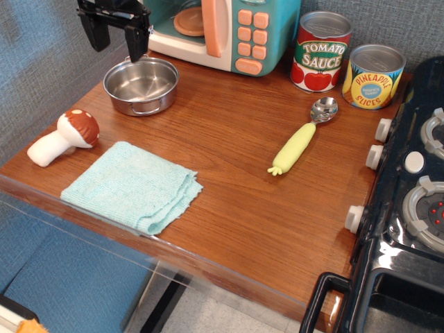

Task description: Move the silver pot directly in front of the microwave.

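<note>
The silver pot (141,84) rests upright on the wooden counter (236,180), at the back left, just in front of the microwave's left side. The microwave (225,28) has a teal body, a cream frame, a peach handle and buttons. My black gripper (116,38) hangs above and behind the pot's left rim. Its two fingers are spread apart with nothing between them. It is clear of the pot.
A toy mushroom (64,137) and a folded light-blue cloth (132,185) lie at the front left. A spoon with a yellow-green handle (302,137) lies mid-right. Tomato sauce (321,50) and pineapple (372,75) tins stand at the back right. A black stove (409,201) fills the right.
</note>
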Robot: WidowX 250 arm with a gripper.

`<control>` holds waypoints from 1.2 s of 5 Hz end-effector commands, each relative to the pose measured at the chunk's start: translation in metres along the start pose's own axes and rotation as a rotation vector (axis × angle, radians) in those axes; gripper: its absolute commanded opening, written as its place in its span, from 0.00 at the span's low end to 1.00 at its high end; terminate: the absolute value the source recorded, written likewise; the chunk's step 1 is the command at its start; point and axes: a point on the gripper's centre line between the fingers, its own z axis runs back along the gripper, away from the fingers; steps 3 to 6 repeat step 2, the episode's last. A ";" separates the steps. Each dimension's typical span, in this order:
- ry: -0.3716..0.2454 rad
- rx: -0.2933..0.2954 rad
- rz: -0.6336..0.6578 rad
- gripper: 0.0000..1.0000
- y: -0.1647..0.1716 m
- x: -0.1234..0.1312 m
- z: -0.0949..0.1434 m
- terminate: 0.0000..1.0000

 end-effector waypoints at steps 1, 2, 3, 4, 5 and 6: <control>-0.052 0.131 0.039 1.00 0.006 -0.015 0.035 0.00; -0.052 0.131 0.039 1.00 0.006 -0.015 0.035 1.00; -0.052 0.131 0.039 1.00 0.006 -0.015 0.035 1.00; -0.052 0.131 0.039 1.00 0.006 -0.015 0.035 1.00; -0.052 0.131 0.039 1.00 0.006 -0.015 0.035 1.00; -0.052 0.131 0.039 1.00 0.006 -0.015 0.035 1.00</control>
